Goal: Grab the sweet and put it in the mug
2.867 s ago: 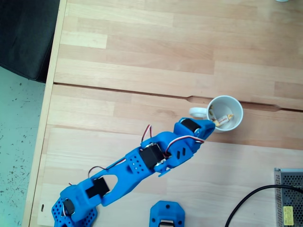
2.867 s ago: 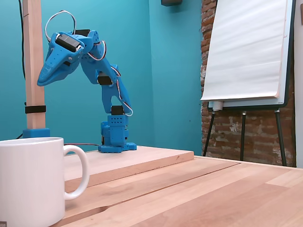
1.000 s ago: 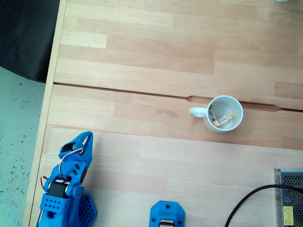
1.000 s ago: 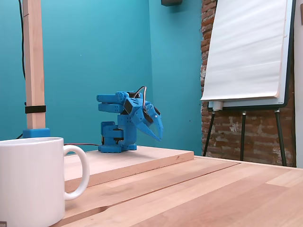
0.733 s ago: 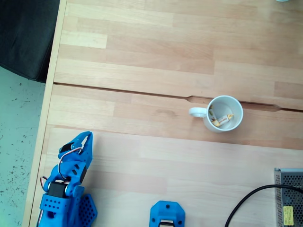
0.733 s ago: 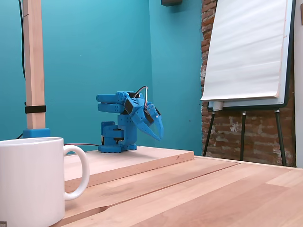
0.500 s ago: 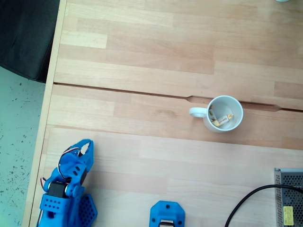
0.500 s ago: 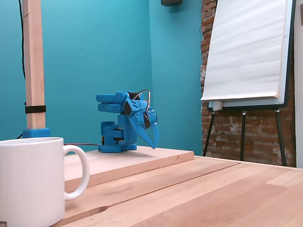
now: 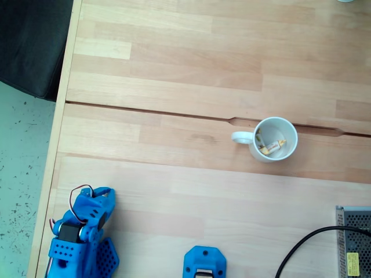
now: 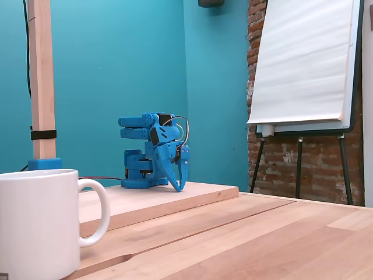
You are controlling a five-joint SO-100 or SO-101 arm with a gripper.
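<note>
The white mug (image 9: 286, 132) stands right of the table's middle in a fixed view from above, handle to the left. Two small wrapped candies with yellow ends lie inside it, one (image 9: 273, 146) near the bottom wall and one (image 9: 259, 139) by the handle side; I cannot tell which is the sweet. The blue arm is folded at the bottom left, and its gripper (image 9: 103, 196) points down, far from the mug. In a fixed view from the side, the mug (image 10: 38, 224) is in the left foreground and the gripper (image 10: 178, 186) hangs shut and empty over a raised board.
A grey power supply (image 9: 354, 240) with a black cable (image 9: 304, 243) sits at the bottom right. A blue printed part (image 9: 204, 263) lies at the bottom edge. The table's left edge (image 9: 53, 150) borders the floor. A wooden post (image 10: 42, 81) and a flipchart (image 10: 306, 64) stand behind.
The arm drew back from above the mug and folded at the bottom left. Over the last second the gripper tipped downward toward the board.
</note>
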